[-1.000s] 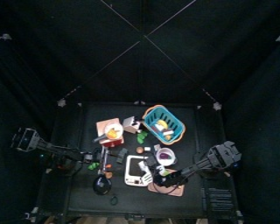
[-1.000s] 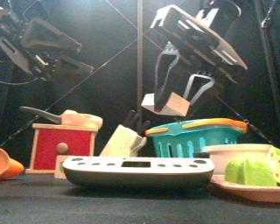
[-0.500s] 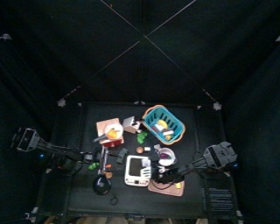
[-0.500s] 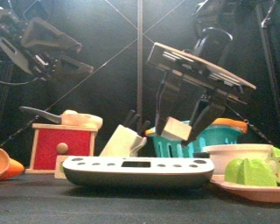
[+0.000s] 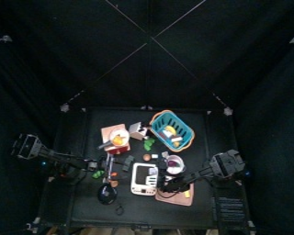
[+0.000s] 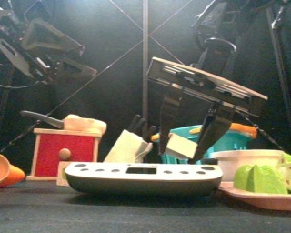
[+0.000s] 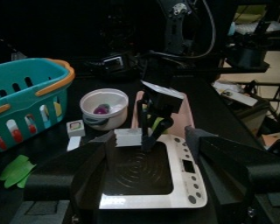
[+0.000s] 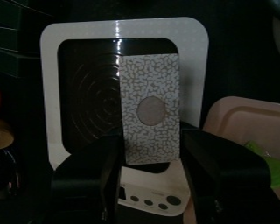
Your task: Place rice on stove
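My right gripper [image 8: 150, 153] clamps a thick, speckled rice block [image 8: 152, 107] between wide-set jaws, hanging just above the white stove's [image 8: 125, 37] dark cooktop. My left gripper [image 7: 143, 166] is held open, high above the table, left of the stove.

Dim, dark-curtained scene; soft focus, mild blur throughout.

Speckled box-shaped rice block [image 8: 150, 109] over glossy white plastic stove [image 8: 125, 52] (dark smooth cooktop).
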`<action>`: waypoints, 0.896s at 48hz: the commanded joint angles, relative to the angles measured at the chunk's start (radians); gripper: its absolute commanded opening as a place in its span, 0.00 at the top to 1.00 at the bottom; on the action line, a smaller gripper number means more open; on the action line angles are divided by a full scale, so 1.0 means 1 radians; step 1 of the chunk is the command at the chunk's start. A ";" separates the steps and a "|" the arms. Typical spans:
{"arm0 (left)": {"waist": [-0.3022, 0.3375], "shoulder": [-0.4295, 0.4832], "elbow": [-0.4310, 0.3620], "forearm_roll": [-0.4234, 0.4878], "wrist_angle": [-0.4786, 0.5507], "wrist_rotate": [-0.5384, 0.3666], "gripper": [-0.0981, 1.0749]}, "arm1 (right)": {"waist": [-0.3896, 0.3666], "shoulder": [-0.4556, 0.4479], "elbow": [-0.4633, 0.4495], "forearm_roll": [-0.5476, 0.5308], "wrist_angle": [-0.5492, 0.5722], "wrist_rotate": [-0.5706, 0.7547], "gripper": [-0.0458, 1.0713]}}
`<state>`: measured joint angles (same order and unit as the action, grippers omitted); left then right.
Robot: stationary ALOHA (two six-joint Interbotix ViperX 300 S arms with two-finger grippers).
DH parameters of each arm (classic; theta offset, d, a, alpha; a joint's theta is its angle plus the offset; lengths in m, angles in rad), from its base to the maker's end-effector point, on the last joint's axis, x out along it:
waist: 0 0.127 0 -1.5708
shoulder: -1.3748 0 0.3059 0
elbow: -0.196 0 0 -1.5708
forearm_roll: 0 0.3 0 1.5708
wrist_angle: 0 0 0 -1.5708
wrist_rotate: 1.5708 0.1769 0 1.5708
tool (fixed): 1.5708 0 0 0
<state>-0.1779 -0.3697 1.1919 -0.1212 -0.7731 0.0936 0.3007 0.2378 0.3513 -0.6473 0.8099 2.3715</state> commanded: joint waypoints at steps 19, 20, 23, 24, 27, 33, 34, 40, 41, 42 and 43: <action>-0.002 -0.005 -0.009 0.005 -0.005 0.003 0.09 | 0.000 -0.020 -0.051 0.002 0.018 -0.006 0.11; -0.002 -0.003 -0.009 0.005 -0.005 0.003 0.09 | 0.000 -0.021 -0.051 0.002 0.020 -0.006 0.11; -0.002 -0.005 -0.008 0.005 -0.006 0.003 0.09 | 0.000 -0.023 -0.051 -0.003 0.021 -0.008 0.11; -0.002 -0.003 -0.008 0.005 -0.005 0.003 0.09 | 0.000 -0.023 -0.049 -0.005 0.021 -0.009 0.11; -0.002 -0.005 -0.009 0.005 -0.005 0.003 0.09 | 0.002 -0.026 -0.049 -0.006 0.021 -0.012 0.11; -0.002 -0.003 -0.009 0.005 -0.005 0.003 0.09 | 0.002 -0.034 -0.041 -0.009 0.021 -0.017 0.11; -0.002 -0.005 -0.009 0.005 -0.006 0.003 0.09 | 0.002 -0.034 -0.040 -0.009 0.021 -0.017 0.11; -0.002 -0.003 -0.009 0.005 -0.006 0.003 0.09 | 0.000 -0.044 -0.032 -0.009 0.021 -0.031 0.11; -0.002 -0.005 -0.009 0.005 -0.006 0.003 0.09 | 0.000 -0.048 -0.032 -0.009 0.021 -0.034 0.11; -0.002 -0.005 -0.009 0.006 -0.006 0.003 0.09 | 0.000 -0.051 -0.032 -0.009 0.021 -0.040 0.11; 0.000 -0.005 -0.011 0.005 -0.005 0.003 0.09 | -0.002 -0.054 -0.032 -0.011 0.023 -0.044 0.11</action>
<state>-0.1779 -0.3697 1.1919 -0.1181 -0.7731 0.0951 0.3022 0.2424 0.3283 -0.6519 0.8299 2.3378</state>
